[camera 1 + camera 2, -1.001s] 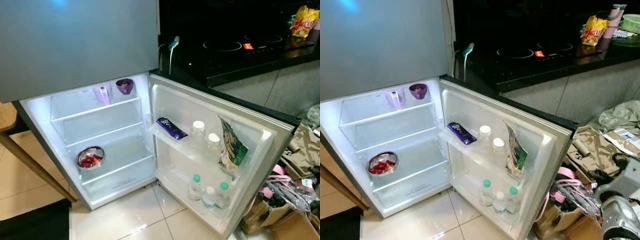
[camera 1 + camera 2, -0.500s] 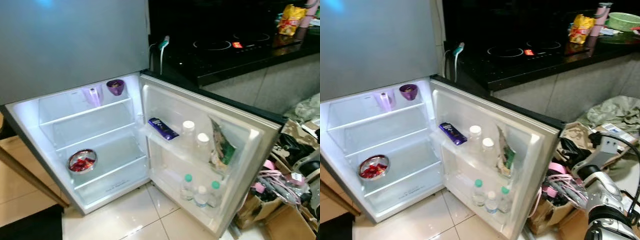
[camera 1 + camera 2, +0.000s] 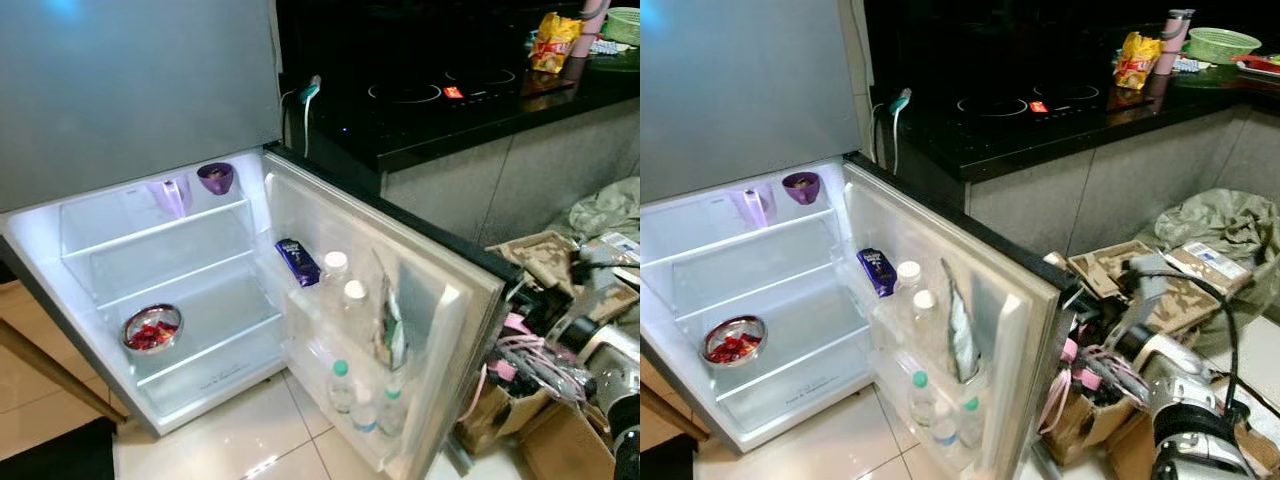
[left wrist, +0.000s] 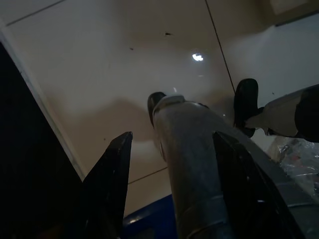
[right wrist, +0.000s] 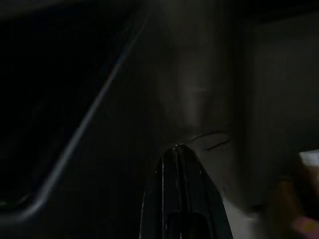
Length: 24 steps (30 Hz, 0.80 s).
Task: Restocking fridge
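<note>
While our left gripper (image 4: 172, 144) hangs spread over the floor and our right gripper (image 5: 177, 149) stays pressed together, we face the fridge (image 3: 180, 270), its door (image 3: 950, 290) open for restocking; bottles (image 3: 340, 285) fill its racks.

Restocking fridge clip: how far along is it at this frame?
Done: the fridge door stands open, with bottles and a blue packet in its racks and a bowl of red food on a shelf. In hand: nothing; the left gripper is open, the right gripper shut. Left: pushing the fridge door shut.
</note>
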{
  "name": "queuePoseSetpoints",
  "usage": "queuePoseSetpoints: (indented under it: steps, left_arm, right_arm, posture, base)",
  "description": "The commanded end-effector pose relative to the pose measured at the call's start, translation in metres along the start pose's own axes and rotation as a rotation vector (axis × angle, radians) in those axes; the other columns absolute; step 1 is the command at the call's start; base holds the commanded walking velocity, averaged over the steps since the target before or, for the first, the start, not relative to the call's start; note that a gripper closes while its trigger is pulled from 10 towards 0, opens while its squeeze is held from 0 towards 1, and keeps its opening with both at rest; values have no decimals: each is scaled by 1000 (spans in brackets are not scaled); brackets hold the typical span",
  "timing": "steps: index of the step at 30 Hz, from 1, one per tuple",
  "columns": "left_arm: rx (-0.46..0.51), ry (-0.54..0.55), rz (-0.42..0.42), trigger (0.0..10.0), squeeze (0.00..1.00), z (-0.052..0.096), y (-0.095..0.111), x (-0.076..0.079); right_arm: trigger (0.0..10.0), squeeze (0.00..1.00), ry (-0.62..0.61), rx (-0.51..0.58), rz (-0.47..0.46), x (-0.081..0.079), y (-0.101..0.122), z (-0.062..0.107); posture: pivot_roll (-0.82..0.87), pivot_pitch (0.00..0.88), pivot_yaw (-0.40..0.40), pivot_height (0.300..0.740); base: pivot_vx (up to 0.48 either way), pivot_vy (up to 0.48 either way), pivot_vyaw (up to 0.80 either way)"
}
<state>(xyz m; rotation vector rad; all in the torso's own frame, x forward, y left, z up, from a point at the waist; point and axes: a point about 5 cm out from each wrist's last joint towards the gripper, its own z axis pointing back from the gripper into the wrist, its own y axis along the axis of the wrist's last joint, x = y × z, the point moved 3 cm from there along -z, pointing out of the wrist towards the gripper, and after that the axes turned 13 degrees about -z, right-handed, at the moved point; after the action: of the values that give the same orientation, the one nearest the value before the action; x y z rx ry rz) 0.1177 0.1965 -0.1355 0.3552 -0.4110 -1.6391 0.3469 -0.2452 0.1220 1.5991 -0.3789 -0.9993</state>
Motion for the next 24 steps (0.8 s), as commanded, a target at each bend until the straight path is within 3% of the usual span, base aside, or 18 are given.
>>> queuePoseSetpoints:
  steps: [1,2,4,8,10,11,13,14,15,16,17,20,23,24]
  left_arm:
    - [-21,-6,0,10000,0,1,-6,2]
    - [-21,-6,0,10000,0,1,-6,2]
    - [-22,-9,0,10000,0,1,-6,3]
    - [-21,-9,0,10000,0,1,-6,3]
    - [-21,-9,1,10000,0,0,-5,3]
    - [-21,-9,1,10000,0,0,-5,3]
    - [-21,-9,1,10000,0,0,-5,3]
    - [-21,-9,1,10000,0,0,-5,3]
    - [-21,-9,2,10000,0,0,-6,3]
    - [-21,-9,2,10000,0,0,-6,3]
    - [-24,-9,3,10000,0,1,-7,4]
    - [-25,-10,4,10000,0,1,-7,4]
    - [-30,-18,-2,10000,0,1,-8,6]
    - [-30,-18,-2,10000,0,1,-8,6]
  right_arm:
    - [10000,0,145,-108,-27,-17,-20,-3]
    - [10000,0,145,-108,-27,-17,-20,-3]
    - [10000,0,272,-174,-68,-32,-34,1]
    - [10000,0,331,-211,-105,-41,-50,4]
    - [10000,0,188,-176,-101,-28,-61,3]
    - [10000,0,188,-176,-101,-28,-61,3]
    - [10000,0,-71,-115,-100,-3,-68,6]
    - [10000,0,-71,-115,-100,-3,-68,6]
    - [10000,0,-217,-99,-124,10,-73,12]
    - [10000,0,-217,-99,-124,10,-73,12]
    - [10000,0,-370,-101,-186,21,-91,29]
    - [10000,0,-393,-115,-226,20,-107,38]
    - [10000,0,-500,-223,-317,16,-150,60]
    - [10000,0,-500,-223,-317,16,-150,60]
  posture:
    - [-83,0,19,740]
    - [-83,0,19,740]
    - [-83,0,19,740]
    - [-86,0,17,740]
    - [-87,0,16,740]
    - [-87,0,16,740]
    - [-87,0,17,740]
    - [-87,0,17,740]
    - [-87,0,17,740]
    - [-87,0,17,740]
    - [-88,0,16,740]
    - [-88,0,16,740]
    - [-93,0,18,740]
    - [-93,0,18,740]
  base:
    - [0,0,0]
    - [0,0,0]
    - [0,0,0]
    - [0,0,0]
    - [0,0,0]
    - [0,0,0]
    - [0,0,0]
    - [0,0,0]
    - [0,0,0]
    - [0,0,0]
    - [0,0,0]
    - [0,0,0]
    - [0,0,752]
    - [0,0,756]
